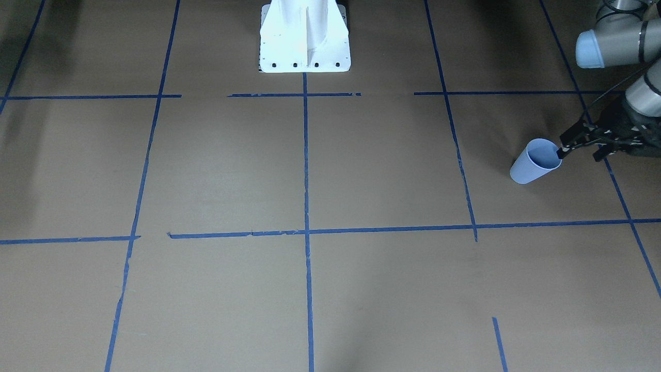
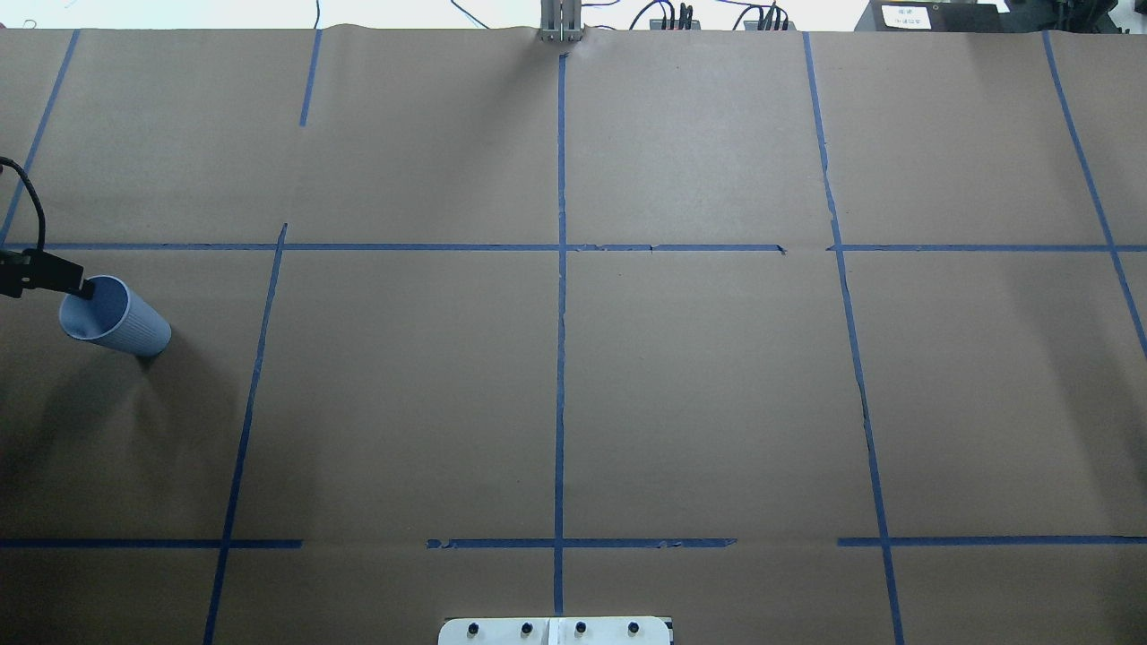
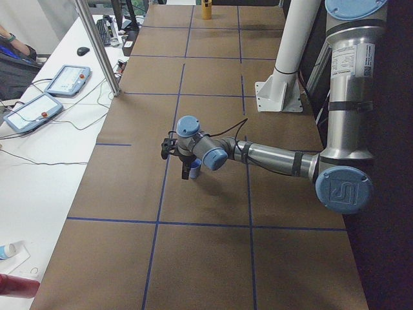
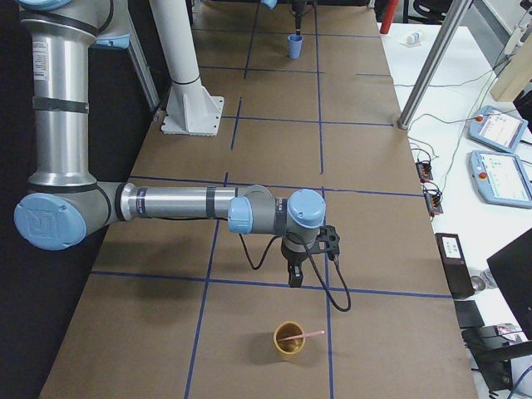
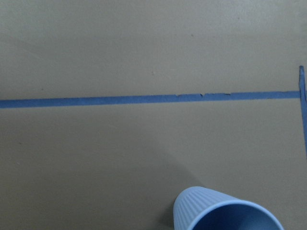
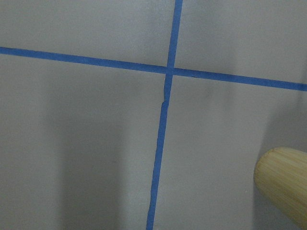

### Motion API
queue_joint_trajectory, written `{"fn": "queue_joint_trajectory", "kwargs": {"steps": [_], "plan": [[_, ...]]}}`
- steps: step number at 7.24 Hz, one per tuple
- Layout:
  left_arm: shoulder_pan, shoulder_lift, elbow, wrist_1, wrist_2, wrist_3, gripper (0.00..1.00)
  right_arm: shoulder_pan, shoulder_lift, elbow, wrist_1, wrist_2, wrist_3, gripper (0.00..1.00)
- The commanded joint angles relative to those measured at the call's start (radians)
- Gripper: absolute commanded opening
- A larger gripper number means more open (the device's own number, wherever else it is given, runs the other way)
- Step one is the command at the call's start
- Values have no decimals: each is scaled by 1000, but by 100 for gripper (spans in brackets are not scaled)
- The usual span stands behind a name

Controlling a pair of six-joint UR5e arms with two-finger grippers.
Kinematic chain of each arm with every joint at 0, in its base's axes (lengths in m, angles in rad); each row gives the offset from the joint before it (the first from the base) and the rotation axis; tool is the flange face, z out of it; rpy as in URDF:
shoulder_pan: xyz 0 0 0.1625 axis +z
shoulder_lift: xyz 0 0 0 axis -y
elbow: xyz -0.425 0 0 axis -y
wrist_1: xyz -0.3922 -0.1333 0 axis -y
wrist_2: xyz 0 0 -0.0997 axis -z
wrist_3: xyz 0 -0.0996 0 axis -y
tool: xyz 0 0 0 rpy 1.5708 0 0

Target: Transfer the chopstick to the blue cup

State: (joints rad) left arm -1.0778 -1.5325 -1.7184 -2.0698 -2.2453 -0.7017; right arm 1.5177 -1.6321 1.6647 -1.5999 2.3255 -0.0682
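The blue cup point(image 1: 534, 164) stands upright at the table's left end; it also shows in the overhead view point(image 2: 121, 318) and at the bottom of the left wrist view point(image 5: 225, 213). My left gripper point(image 1: 578, 155) is beside it. Its two dark fingers stand apart, and one fingertip point(image 2: 85, 288) is at the cup's rim. One pink chopstick point(image 4: 306, 335) leans in a tan bamboo cup point(image 4: 289, 345) at the table's right end. My right gripper point(image 4: 295, 274) hangs just behind that cup; I cannot tell if it is open or shut. The bamboo cup's side shows in the right wrist view point(image 6: 285, 184).
The white robot pedestal point(image 1: 304, 46) stands at the middle of the table's robot side. Blue tape lines point(image 2: 560, 358) grid the brown table. A side desk with tablets point(image 4: 499, 158) and cables runs along the far edge, with a metal post point(image 4: 428, 66).
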Motion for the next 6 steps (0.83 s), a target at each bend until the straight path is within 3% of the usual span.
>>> {"fn": "queue_joint_trajectory", "kwargs": {"steps": [1, 3, 4, 5, 6], "plan": [[51, -1, 16, 0, 38, -4, 100, -1, 0, -2, 0, 0, -1, 100], [79, -6, 29, 2, 61, -21, 94, -1, 0, -5, 0, 2, -1, 100], [79, -14, 33, 3, 61, -33, 33, -1, 0, -5, 0, 2, -1, 100], [79, -14, 34, 5, 61, -33, 7, -1, 0, -5, 0, 2, -1, 100], [79, -15, 33, 7, 61, -33, 4, -1, 0, -5, 0, 0, -1, 100]]}}
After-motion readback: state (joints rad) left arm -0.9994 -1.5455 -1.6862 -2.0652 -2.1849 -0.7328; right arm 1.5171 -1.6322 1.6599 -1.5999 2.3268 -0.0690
